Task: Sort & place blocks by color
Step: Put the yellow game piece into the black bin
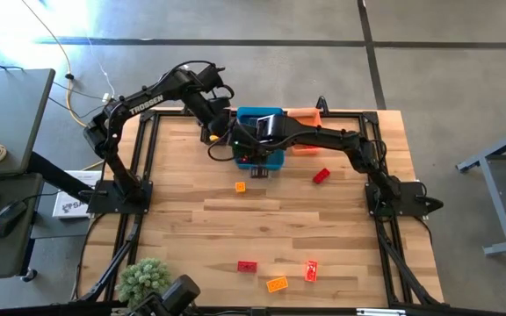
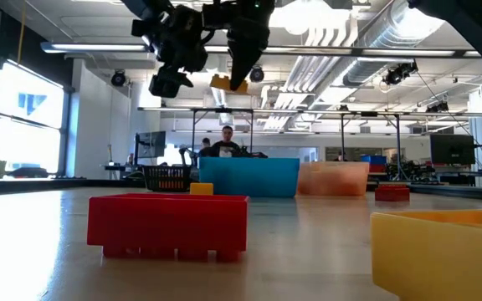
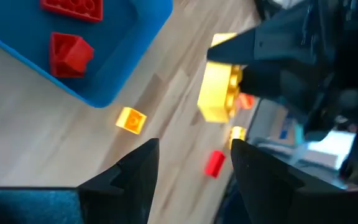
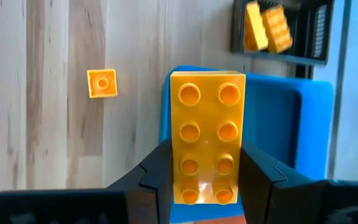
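Note:
My right gripper (image 4: 207, 177) is shut on a yellow eight-stud brick (image 4: 205, 134) and hangs above the near-left corner of the blue bin (image 1: 260, 139). In the low view, the brick (image 2: 224, 82) is high in the air. My left gripper (image 3: 194, 149) is open and empty, raised just left of the blue bin (image 3: 129, 37), facing the held brick (image 3: 219, 93). Two red blocks (image 3: 70, 50) lie in the blue bin. Yellow blocks (image 4: 266, 25) lie in the black bin. A small yellow block (image 1: 240, 186) rests flat on the table. My right gripper pinches the yellow brick between its two fingers, one on each long side, near one end (image 4: 205, 186). The brick runs along the fingers and sticks out past their tips, its studded face toward the wrist camera. It is lifted clear of the table and bins.
An orange bin (image 1: 304, 123) stands right of the blue one, at the far edge. Loose on the table are a red block (image 1: 321, 175), and near the front a red block (image 1: 247, 266), an orange one (image 1: 277, 283) and another red one (image 1: 311, 270). A small plant (image 1: 145, 279) sits at the near-left corner.

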